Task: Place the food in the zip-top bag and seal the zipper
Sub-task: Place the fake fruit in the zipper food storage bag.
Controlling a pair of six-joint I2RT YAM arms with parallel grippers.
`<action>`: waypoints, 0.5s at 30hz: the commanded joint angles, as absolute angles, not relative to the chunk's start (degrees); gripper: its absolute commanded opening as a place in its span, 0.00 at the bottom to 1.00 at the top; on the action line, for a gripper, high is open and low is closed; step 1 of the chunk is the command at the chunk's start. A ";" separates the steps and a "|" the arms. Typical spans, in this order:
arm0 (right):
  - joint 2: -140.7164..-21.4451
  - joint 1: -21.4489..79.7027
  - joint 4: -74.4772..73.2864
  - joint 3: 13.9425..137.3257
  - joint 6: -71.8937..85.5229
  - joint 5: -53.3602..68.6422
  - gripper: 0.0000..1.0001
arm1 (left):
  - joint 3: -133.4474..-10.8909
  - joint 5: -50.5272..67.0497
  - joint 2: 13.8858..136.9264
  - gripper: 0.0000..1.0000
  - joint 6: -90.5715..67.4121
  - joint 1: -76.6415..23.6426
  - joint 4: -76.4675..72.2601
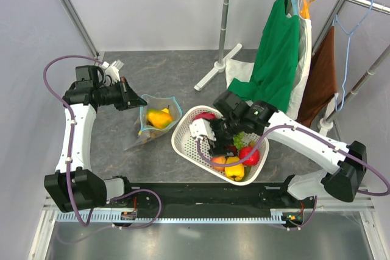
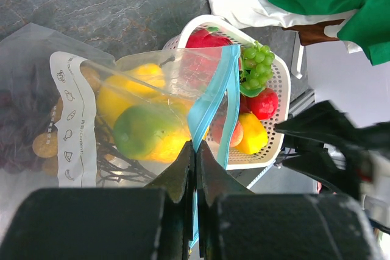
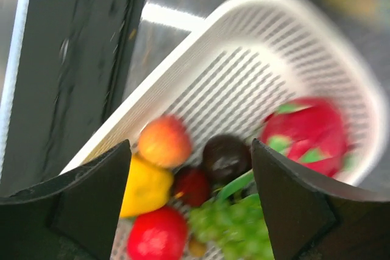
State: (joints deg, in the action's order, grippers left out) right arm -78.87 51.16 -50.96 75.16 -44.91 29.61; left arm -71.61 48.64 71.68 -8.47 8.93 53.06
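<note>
The clear zip-top bag (image 1: 155, 120) lies left of the white basket (image 1: 186, 144), mouth held open toward it. Inside I see a yellow-green mango (image 2: 146, 129) and other yellow food (image 1: 159, 117). My left gripper (image 2: 196, 150) is shut on the teal zipper (image 2: 213, 98) strip at the bag's mouth. My right gripper (image 3: 190, 147) hangs open over the basket (image 3: 201, 35), nothing between its fingers. Below it lie a peach (image 3: 163, 141), a yellow fruit (image 3: 143, 187), a dark plum (image 3: 225, 158), a red apple (image 3: 157, 235), green grapes (image 3: 237, 229) and a red dragon fruit (image 3: 304, 135).
A clothes rack with a green shirt (image 1: 274, 59) and a brown cloth (image 1: 320, 80) stands at the back right; its white foot (image 1: 216, 68) rests on the table behind the basket. The black rail (image 1: 201, 193) runs along the near edge.
</note>
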 commanded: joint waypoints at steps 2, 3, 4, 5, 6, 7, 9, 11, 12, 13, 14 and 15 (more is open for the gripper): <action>-77.87 51.15 -63.54 67.77 -56.66 26.10 0.84 | -73.65 51.50 71.54 0.02 -10.11 9.23 51.42; -78.31 51.15 -63.72 66.28 -60.52 26.54 0.86 | -73.39 51.59 71.63 0.02 -10.37 9.23 51.24; -78.66 51.15 -63.37 65.66 -61.69 26.54 0.86 | -73.21 51.68 71.72 0.02 -10.55 9.14 50.98; -79.36 51.24 -62.93 65.05 -62.66 26.72 0.86 | -73.13 51.68 71.72 0.02 -10.63 9.23 50.89; -81.19 51.24 -61.02 64.78 -62.84 26.46 0.85 | -73.13 51.68 71.72 0.02 -10.55 9.23 50.89; -82.25 51.24 -60.39 64.95 -62.84 26.37 0.85 | -72.95 51.42 71.54 0.02 -10.55 9.23 50.89; -85.24 51.33 -58.55 65.74 -62.84 26.80 0.84 | -72.69 51.33 71.28 0.02 -10.46 9.23 50.89; -86.39 51.33 -57.31 66.00 -61.88 27.86 0.84 | -72.16 51.15 71.10 0.02 -10.46 9.23 50.89; -87.18 51.50 -56.09 65.92 -61.53 27.86 0.84 | -72.07 51.15 71.02 0.02 -10.46 9.23 50.89; -87.54 51.85 -55.64 65.83 -61.70 27.69 0.84 | -72.16 51.15 71.02 0.02 -10.37 9.23 50.89; -87.97 51.86 -55.11 65.40 -61.79 26.90 0.84 | -72.25 51.07 71.02 0.02 -10.20 9.23 50.89; -88.67 52.03 -53.98 65.04 -61.87 26.55 0.84 | -72.33 51.06 71.02 0.02 -10.11 9.23 50.89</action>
